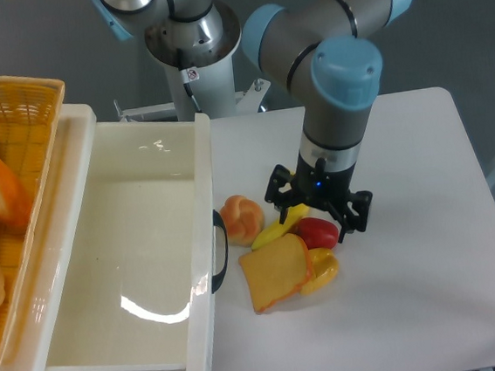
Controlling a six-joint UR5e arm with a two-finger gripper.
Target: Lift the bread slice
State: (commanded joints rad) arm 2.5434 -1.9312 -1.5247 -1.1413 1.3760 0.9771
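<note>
The bread slice (275,272) lies flat on the white table, tan-orange with a darker crust edge, just right of the white bin's handle. It leans partly over a yellow bell pepper (324,269). My gripper (320,214) hangs above and to the right of the slice, over a red pepper (318,230) and a yellow banana-like piece (284,226). Its black fingers are spread apart and hold nothing. It does not touch the slice.
A round glazed bun (241,218) sits left of the yellow piece. A large white bin (140,248) with a black handle (220,256) fills the left. A wicker basket (12,112) with food stands at the far left. The table edge runs at the right.
</note>
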